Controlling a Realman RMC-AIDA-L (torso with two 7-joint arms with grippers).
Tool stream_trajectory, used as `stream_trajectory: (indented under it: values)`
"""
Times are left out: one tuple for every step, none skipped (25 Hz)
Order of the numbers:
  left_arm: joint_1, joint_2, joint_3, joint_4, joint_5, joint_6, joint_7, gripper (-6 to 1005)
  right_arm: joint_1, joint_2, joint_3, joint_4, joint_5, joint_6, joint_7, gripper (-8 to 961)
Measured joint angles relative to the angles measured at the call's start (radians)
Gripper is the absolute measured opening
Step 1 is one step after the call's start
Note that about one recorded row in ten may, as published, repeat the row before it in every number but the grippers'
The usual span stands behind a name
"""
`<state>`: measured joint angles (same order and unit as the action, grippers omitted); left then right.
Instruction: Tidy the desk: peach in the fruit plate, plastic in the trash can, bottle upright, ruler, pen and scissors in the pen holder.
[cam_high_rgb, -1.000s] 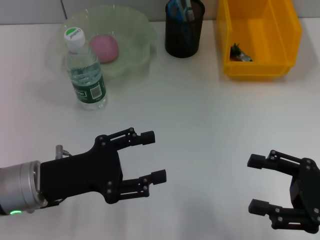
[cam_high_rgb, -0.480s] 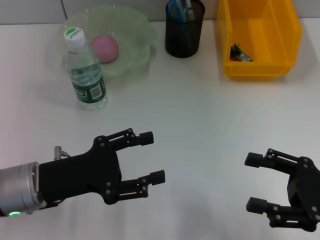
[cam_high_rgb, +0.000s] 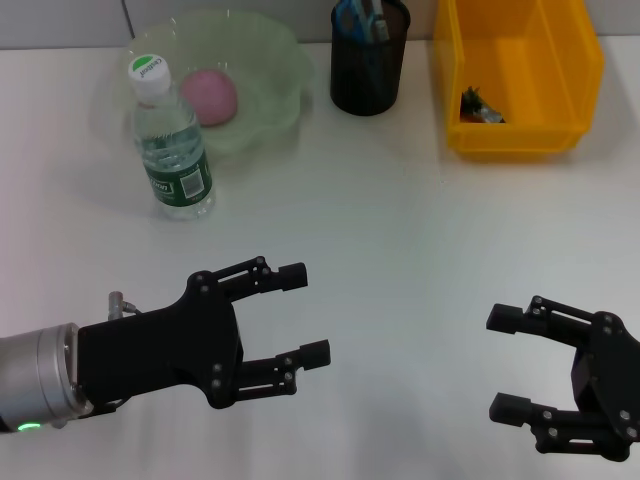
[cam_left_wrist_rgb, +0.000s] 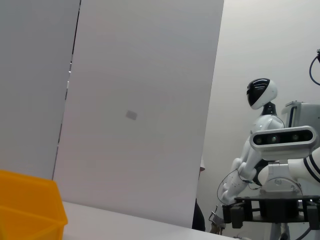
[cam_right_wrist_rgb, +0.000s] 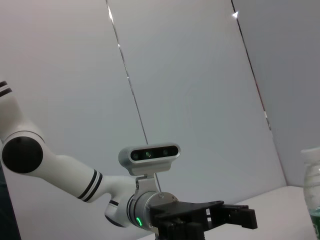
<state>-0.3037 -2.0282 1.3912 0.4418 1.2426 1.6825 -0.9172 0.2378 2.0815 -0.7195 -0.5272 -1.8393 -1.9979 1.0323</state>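
A pink peach (cam_high_rgb: 210, 97) lies in the pale green fruit plate (cam_high_rgb: 270, 60) at the back left. In front of the plate a clear bottle (cam_high_rgb: 172, 140) with a white cap stands upright; it also shows at the edge of the right wrist view (cam_right_wrist_rgb: 312, 195). The black mesh pen holder (cam_high_rgb: 369, 55) holds blue-handled scissors (cam_high_rgb: 362, 18); the ruler and pen I cannot make out. A crumpled piece of plastic (cam_high_rgb: 480, 108) lies in the yellow trash can (cam_high_rgb: 560, 60). My left gripper (cam_high_rgb: 306, 312) hovers open over the near table, holding nothing. My right gripper (cam_high_rgb: 500, 363) is open and empty at the near right.
Bare white tabletop (cam_high_rgb: 400, 230) stretches between the grippers and the objects at the back. The left wrist view catches a corner of the yellow bin (cam_left_wrist_rgb: 30, 205), a grey wall panel and another white robot (cam_left_wrist_rgb: 265, 145) beyond the table.
My right gripper has crept slightly to the left. The left arm and the objects have not moved.
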Motion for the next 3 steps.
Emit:
stream_trajectory:
  values:
    - [0.0, 0.0, 0.0, 0.0, 0.0, 0.0, 0.0, 784, 0.0, 0.0, 0.0, 0.0, 0.0, 0.0, 0.0, 820]
    - [0.0, 0.0, 0.0, 0.0, 0.0, 0.0, 0.0, 784, 0.0, 0.0, 0.0, 0.0, 0.0, 0.0, 0.0, 820]
    - [0.0, 0.0, 0.0, 0.0, 0.0, 0.0, 0.0, 784, 0.001, 0.0, 0.0, 0.0, 0.0, 0.0, 0.0, 820]
